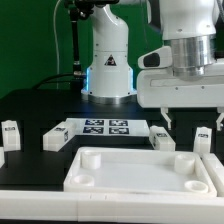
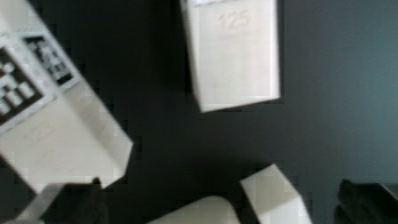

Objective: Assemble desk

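Gripper (image 1: 161, 120) hangs with jaws apart, holding nothing. One leg (image 1: 163, 141) lies close beneath it on the surface (image 1: 30, 160), the tabletop (image 1: 140, 170) just beside. I judge the leg light, rigid and smooth, so I grasp it mid-length across its flat sides.

The white tabletop (image 1: 140, 172) lies at lower centre on the black worktop (image 1: 35, 112). White legs (image 1: 57, 135) lie behind it, either side of the marker board (image 1: 105, 127). At upper right, the arm (image 1: 185, 45) holds its jaws wide apart.
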Action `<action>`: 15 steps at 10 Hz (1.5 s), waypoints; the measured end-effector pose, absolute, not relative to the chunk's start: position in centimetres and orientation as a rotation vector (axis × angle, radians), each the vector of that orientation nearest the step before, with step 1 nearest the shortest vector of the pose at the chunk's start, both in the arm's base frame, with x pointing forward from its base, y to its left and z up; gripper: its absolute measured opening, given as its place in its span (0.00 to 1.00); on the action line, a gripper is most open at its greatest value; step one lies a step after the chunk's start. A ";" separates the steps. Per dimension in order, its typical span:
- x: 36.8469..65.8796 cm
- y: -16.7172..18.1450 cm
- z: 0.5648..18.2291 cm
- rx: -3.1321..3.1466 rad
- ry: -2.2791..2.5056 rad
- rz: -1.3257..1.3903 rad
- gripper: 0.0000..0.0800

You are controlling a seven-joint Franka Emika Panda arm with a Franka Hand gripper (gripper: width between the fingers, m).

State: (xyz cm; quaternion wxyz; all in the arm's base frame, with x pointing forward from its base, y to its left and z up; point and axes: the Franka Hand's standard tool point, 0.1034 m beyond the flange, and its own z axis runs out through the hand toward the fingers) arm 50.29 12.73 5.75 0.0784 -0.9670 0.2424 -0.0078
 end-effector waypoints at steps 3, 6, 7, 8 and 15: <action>49.6 13.1 5.5 -2.933 0.589 0.082 0.81; 50.4 13.3 5.6 -2.915 0.443 0.408 0.81; 50.1 13.1 5.5 -2.903 0.446 0.479 0.81; 49.6 13.0 5.5 -2.880 0.432 0.604 0.81; 49.3 13.4 4.2 -2.639 0.338 1.285 0.81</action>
